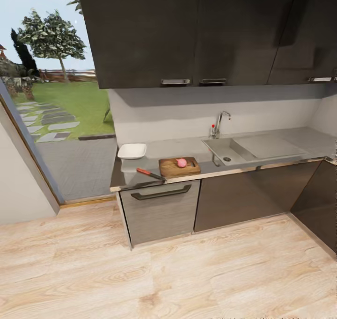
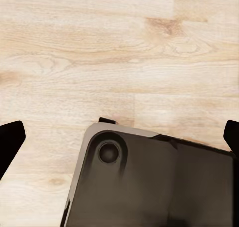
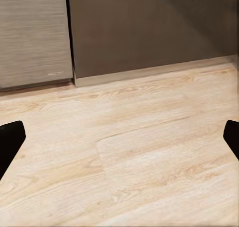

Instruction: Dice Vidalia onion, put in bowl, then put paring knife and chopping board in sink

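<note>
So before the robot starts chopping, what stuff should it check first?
1. Vidalia onion out of the sink and on the chopping board: ok.
2. Paring knife lying free on the countertop, beside the board: ok.
3. Bowl ready on the countertop, nothing seen in it: ok.
4. Left gripper fingers apart and holding nothing: ok.
5. Right gripper fingers apart and holding nothing: ok.
6. Robot close enough to reach the knife: not ok, a wide stretch of wooden floor lies between it and the cabinets.
</note>
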